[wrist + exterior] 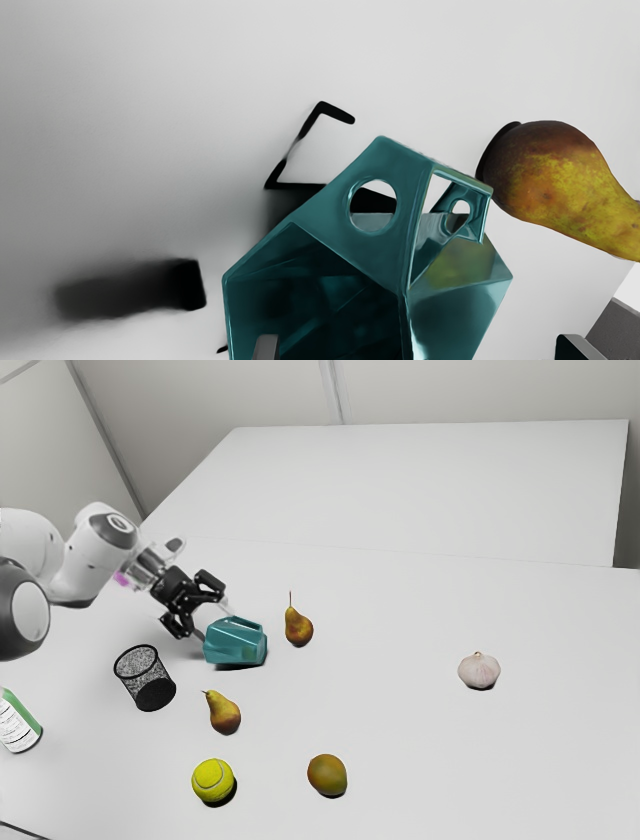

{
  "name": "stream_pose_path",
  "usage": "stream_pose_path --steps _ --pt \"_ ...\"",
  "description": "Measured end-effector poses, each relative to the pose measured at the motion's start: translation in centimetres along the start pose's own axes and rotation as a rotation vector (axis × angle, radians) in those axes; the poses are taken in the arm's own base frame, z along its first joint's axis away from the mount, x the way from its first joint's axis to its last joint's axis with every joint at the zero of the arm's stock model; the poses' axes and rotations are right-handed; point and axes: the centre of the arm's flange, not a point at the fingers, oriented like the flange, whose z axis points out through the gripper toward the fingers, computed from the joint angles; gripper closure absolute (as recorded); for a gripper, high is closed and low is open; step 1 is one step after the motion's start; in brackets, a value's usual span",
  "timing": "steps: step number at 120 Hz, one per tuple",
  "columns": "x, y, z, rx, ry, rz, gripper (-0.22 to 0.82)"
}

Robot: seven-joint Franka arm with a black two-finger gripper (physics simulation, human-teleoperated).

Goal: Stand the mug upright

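The teal, faceted mug [235,644] rests on the table, looking as if it lies on its side, with a handle-like frame uppermost. Beside it, toward the exterior view's left, is my gripper [212,622], tilted down at the mug. In the wrist view the see-through teal mug [350,260] shows its angular frame with round holes. My gripper [417,347] has its fingers wide apart there, one tip overlapping the mug's side and the other standing off from it. Whether either finger touches the mug is hard to tell.
A pear [298,627] stands close beside the mug. Toward the exterior view's bottom are a black mesh cup [145,678], another pear [223,713], a tennis ball [213,781] and a brownish fruit [327,774]. Garlic [479,671] lies farther right, a green-and-white container [17,722] at the left edge.
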Motion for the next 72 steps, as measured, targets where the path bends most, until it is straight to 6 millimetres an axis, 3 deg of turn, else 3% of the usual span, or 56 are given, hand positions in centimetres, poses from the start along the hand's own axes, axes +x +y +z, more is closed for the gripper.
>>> stream_pose_path --steps 19,41,55,72 --pt "0.3 0.6 2.0 -0.047 -0.015 0.009 0.02" --pt "0.4 0.8 2.2 -0.051 -0.011 0.022 0.46" --pt "0.5 1.4 2.2 -0.045 -0.008 0.039 0.59" --pt "0.0 4.0 2.1 -0.032 -0.004 0.078 0.69"
